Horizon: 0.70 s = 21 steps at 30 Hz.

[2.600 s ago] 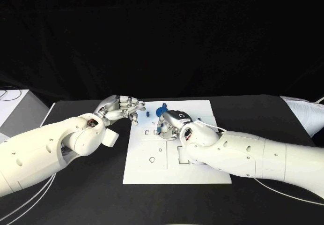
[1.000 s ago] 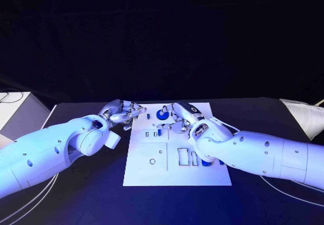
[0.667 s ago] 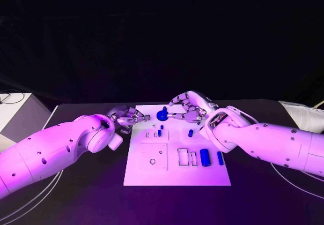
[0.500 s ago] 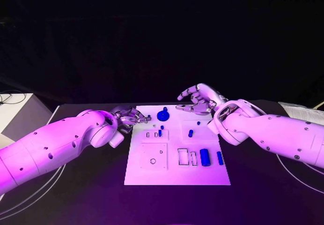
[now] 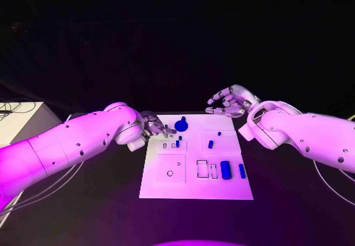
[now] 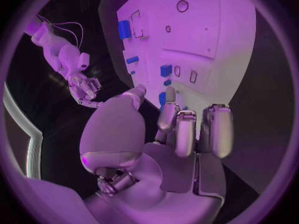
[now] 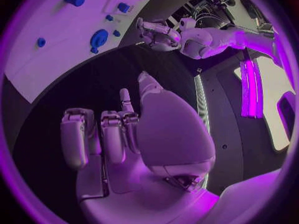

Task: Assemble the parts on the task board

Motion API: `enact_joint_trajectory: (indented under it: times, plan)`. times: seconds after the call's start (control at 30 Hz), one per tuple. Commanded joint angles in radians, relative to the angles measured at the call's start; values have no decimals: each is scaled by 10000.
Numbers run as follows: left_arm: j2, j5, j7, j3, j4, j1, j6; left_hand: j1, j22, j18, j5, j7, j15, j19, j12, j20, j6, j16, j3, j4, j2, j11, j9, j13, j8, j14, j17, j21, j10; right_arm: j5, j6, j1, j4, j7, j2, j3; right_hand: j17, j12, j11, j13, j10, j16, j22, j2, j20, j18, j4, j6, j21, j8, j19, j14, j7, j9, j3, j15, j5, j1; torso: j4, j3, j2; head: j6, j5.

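Observation:
The white task board (image 5: 196,184) lies in the middle of the black table. A blue round knob (image 5: 181,124) stands near its far edge, with small blue pegs (image 5: 211,144) behind the middle and a blue cylinder (image 5: 225,169) and a bar (image 5: 241,170) toward the right. My left hand (image 5: 155,128) hovers at the board's far left edge, fingers curled in, nothing plainly in them; the left wrist view shows the knob (image 6: 163,98) just beyond its fingertips (image 6: 169,92). My right hand (image 5: 231,102) is raised beyond the board's far right corner, fingers apart and empty.
Black tabletop surrounds the board on all sides. A white box (image 5: 18,120) stands at the table's far left. The right wrist view shows the board (image 7: 56,59) with its knob (image 7: 99,37) and my left hand (image 7: 156,35) beside it.
My right hand has lifted off the board's far middle and drawn back to the far right, uncovering the small pegs there. My left hand has kept to the board's far left edge.

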Motion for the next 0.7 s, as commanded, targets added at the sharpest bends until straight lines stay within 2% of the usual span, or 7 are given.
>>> enact_joint_trajectory:
  times: [0.03,0.13,0.23,0.33,0.47,0.63,0.7]
  plan:
    - [237,-612,-655,-68,-192,92,813,-24,28,-49,1,1,68,6,-6,76,-72,33,-52,-13,50,-5,11,19,-49,1040,2629,51,-21,11,512,10,-6,-501,-3,3,2633,-65,-15,2469,894,43,1824,-51,-70,49,-19,-94,-64,8,664,1061,-12,18,70,-32,75,52,-18,36,-31,-47,25]
    - [489,-762,-706,-184,-414,172,879,18,49,-53,4,1,69,15,0,78,-77,33,-49,-18,90,-5,16,32,-54,1040,2629,60,-19,-87,539,11,-5,-623,-20,2,2633,-67,-11,2467,893,43,1808,-72,-69,54,-19,-114,-86,4,656,1061,-8,22,66,-30,87,49,-21,42,-26,-43,25]
    - [718,-947,-742,-269,-626,244,962,57,73,-57,3,-1,69,25,6,79,-73,33,-23,-13,130,-7,23,45,-54,1040,2629,70,-15,-147,555,12,-7,-703,-28,2,2633,-79,-6,2461,886,43,1805,-90,-67,55,-15,-134,-91,0,655,1061,-5,25,60,-27,93,41,-19,24,-16,-43,25]
    - [957,-1078,-775,-355,-882,319,1122,57,73,-57,2,-1,69,25,1,79,-73,33,-21,-11,134,-6,24,36,-54,1040,2629,70,-22,-198,566,13,-6,-767,-30,2,2633,-94,-3,2452,877,43,1793,-106,-65,59,-11,-150,-108,-3,649,1061,-1,29,55,-25,96,34,-35,29,-11,-52,43]
    - [1291,-1156,-797,-476,-1214,388,1173,44,76,-57,2,3,71,24,-36,81,-80,33,1,0,167,-4,28,-19,-60,1040,2629,72,-64,-276,568,13,3,-846,-31,2,2633,-100,0,2449,873,43,1792,-120,-64,59,-7,-165,-110,-6,648,1061,2,31,49,-22,97,25,-18,26,8,-51,27]
    - [1512,-1172,-807,-516,-1424,413,1189,67,100,-62,2,3,73,33,-34,84,-86,33,52,-9,208,-3,35,-12,-65,1040,2629,82,-68,-303,572,13,3,-888,-28,2,2633,-122,2,2436,860,43,1764,-125,-63,69,-3,-173,-149,-7,634,1061,3,33,47,-21,98,20,-10,19,8,-62,10]
    - [1591,-1175,-811,-523,-1516,420,1228,128,114,-64,3,3,75,36,-39,86,-89,33,138,-15,246,-2,48,-15,-69,1040,2629,89,-79,-308,575,13,9,-899,-29,2,2633,-122,2,2436,860,43,1764,-125,-63,69,-3,-173,-149,-7,634,1061,3,33,47,-21,98,20,-12,30,8,-77,10]
